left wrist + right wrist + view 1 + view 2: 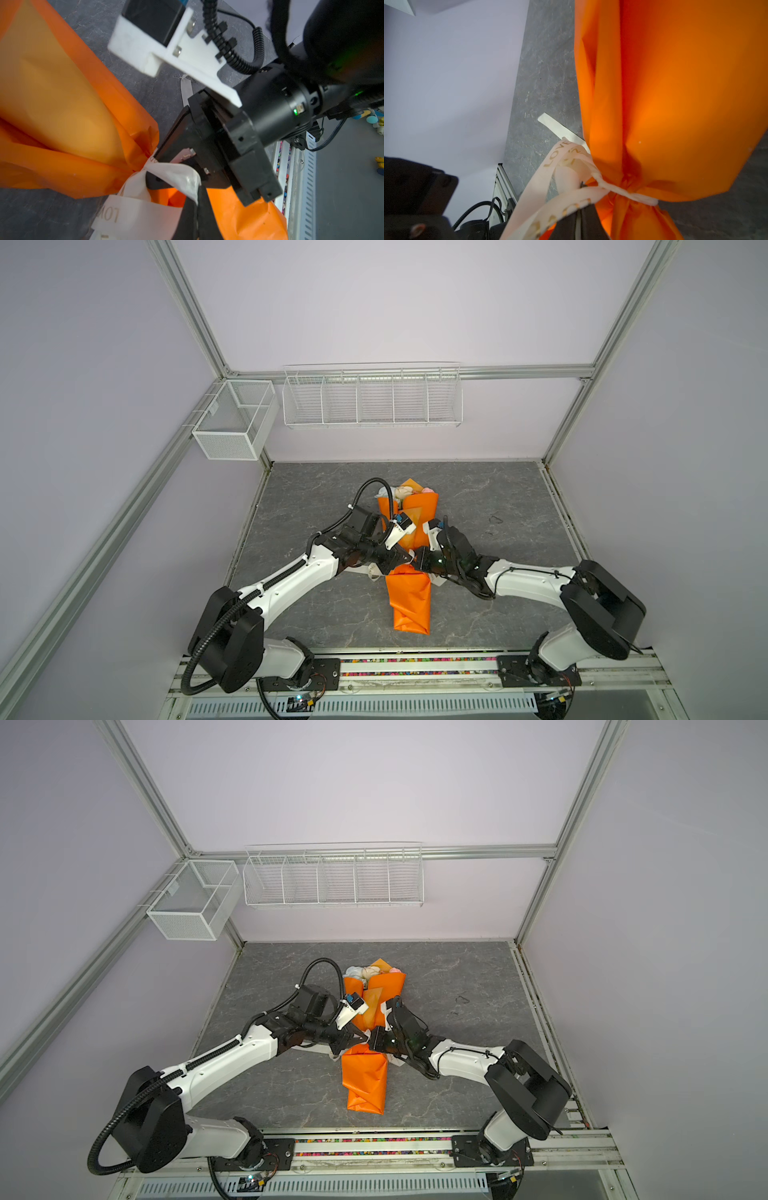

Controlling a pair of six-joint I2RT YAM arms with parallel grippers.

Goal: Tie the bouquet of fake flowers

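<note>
The bouquet of fake flowers (409,605), wrapped in orange paper, lies mid-table on the grey marbled tabletop (498,497), with its blooms toward the back wall. A cream ribbon with gold lettering (550,187) cinches its waist. Both arms reach in low and meet there, hiding the waist in both top views. The left gripper (197,197) and right gripper (579,216) each pinch the ribbon tight.
</note>
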